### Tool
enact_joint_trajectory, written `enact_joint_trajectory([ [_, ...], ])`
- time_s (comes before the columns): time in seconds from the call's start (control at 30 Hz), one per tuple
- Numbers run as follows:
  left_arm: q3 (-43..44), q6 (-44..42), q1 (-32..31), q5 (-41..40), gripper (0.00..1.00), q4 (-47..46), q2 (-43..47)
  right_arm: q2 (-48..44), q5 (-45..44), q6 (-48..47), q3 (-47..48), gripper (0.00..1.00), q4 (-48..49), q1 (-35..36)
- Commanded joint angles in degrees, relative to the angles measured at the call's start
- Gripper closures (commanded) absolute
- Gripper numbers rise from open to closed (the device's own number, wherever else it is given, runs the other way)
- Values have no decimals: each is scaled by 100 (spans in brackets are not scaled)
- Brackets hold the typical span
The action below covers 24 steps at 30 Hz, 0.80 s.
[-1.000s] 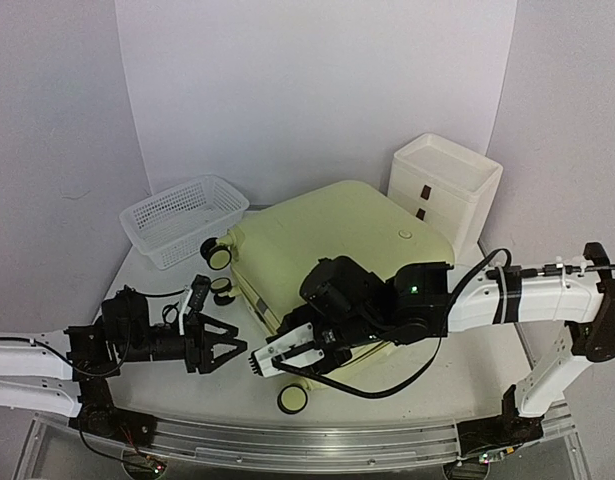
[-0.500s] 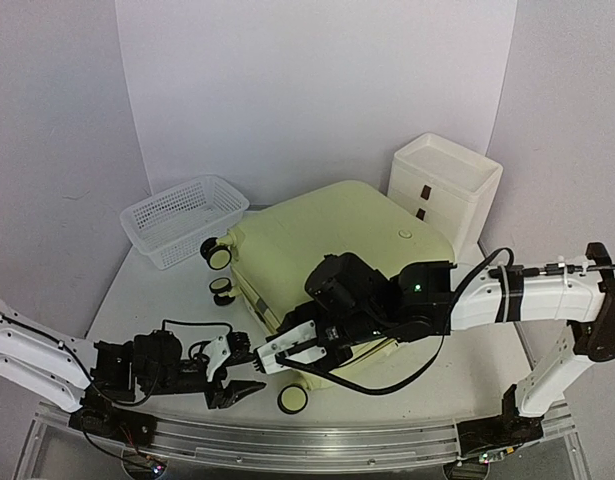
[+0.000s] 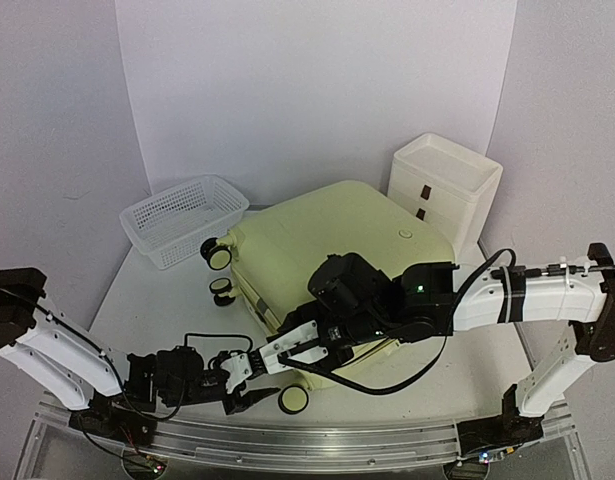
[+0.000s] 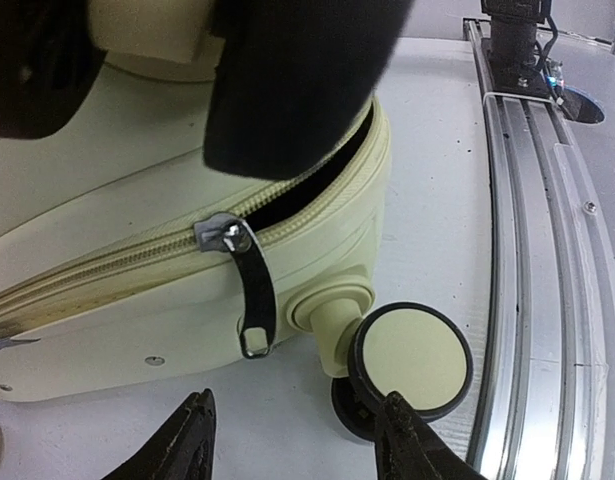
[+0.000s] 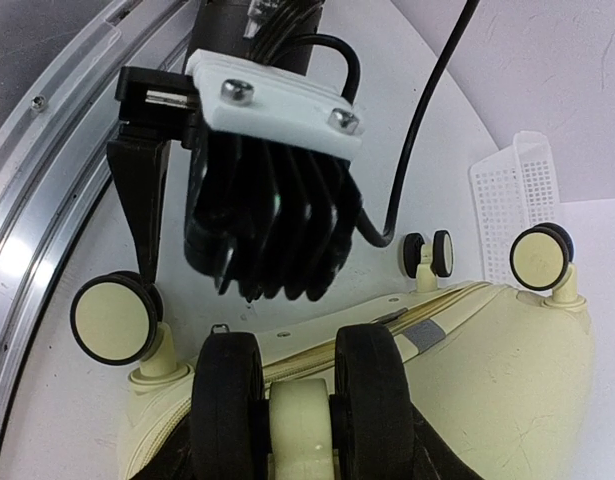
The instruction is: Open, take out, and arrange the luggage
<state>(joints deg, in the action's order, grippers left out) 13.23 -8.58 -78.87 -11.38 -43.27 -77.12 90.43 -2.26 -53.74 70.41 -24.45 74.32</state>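
Left gripper (image 4: 299, 425) sits low over the table (image 4: 437, 130), fingers (image 4: 194, 438) apart with nothing between them, just short of the zipper pull (image 4: 252, 290) and corner wheel (image 4: 409, 360) of the suitcase (image 3: 337, 235). The right gripper (image 5: 301, 405) pinches the wheel at the suitcase's near lid corner, zipper gaping there; the suitcase lies flat mid-table.

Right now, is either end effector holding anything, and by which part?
The right end effector grips the luggage by the wheel at its lid's near corner; the left end effector holds nothing.
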Motion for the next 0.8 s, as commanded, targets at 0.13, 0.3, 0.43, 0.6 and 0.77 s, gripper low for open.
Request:
enact_joint_trajectory([
  [0.13, 207, -187, -175, -613, 48, -2390, -1176, -601, 178, 1225, 92, 100, 918, -146],
  [0.3, 377, -231, -175, -762, 50, -2793, -1615, -599, 186, 1225, 76, 100, 966, -146],
  [0.43, 555, -318, -177, -976, 57, -2854, -1841, -544, 189, 1273, 115, 100, 983, -155],
  [0.6, 684, -523, -258, -1334, 67, -2845, -1860, -475, 185, 1341, 144, 100, 977, -164],
  [0.77, 697, -609, -291, -1647, 73, -2837, -1835, -508, 186, 1391, 135, 100, 986, -188],
])
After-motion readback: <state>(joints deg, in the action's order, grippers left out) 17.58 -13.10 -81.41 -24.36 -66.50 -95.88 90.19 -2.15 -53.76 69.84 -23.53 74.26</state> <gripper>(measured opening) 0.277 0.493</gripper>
